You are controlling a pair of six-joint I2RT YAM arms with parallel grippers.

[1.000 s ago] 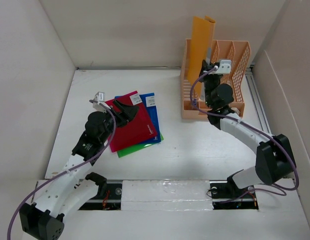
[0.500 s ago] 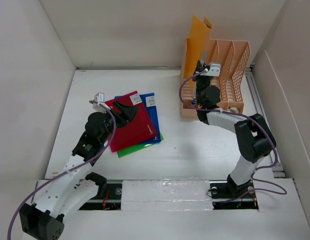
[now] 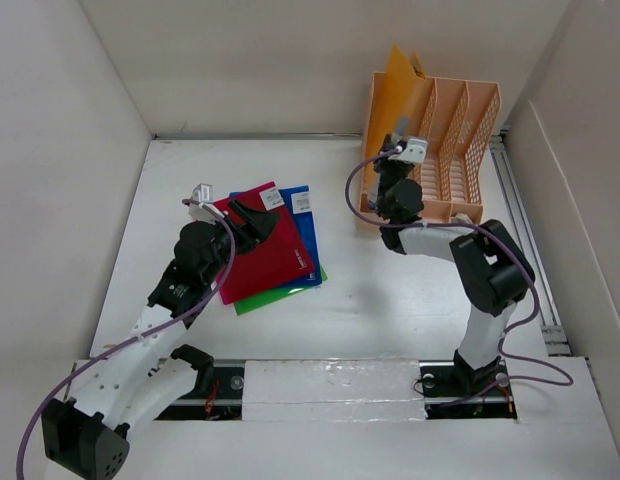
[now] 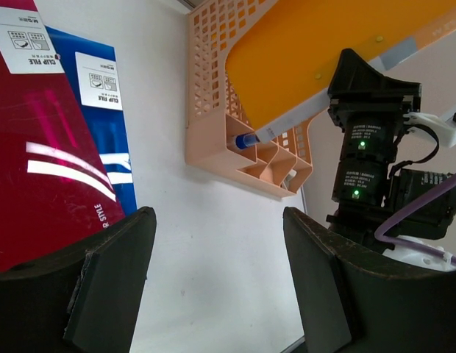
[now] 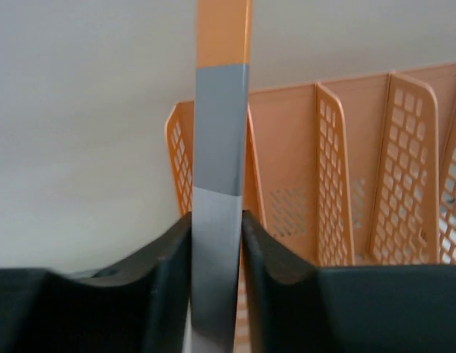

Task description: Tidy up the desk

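Note:
The desk (image 3: pixel 390 300) is a white tabletop with white walls. A red clip file (image 3: pixel 275 245) lies on a blue file (image 3: pixel 304 215) and a green file (image 3: pixel 280 298) at centre left. My left gripper (image 3: pixel 252 222) hovers over the red file, open and empty; its wrist view shows the gripper (image 4: pixel 217 287) above bare desk, with the red file (image 4: pixel 37 184) to the left. My right gripper (image 3: pixel 394 150) is opening around an orange folder (image 3: pixel 400 85) at the left slot of the peach file rack (image 3: pixel 450 140). In the right wrist view the gripper (image 5: pixel 217 228) straddles the folder's grey spine (image 5: pixel 217 169).
The file rack stands at the back right near the wall, and also shows in the left wrist view (image 4: pixel 235 147). A small blue item (image 4: pixel 246 140) lies in its base. A taped metal rail (image 3: pixel 330 385) runs along the near edge.
My right gripper has moved left and the orange folder has tilted and dropped lower against the rack's left slot. The left arm has barely moved.

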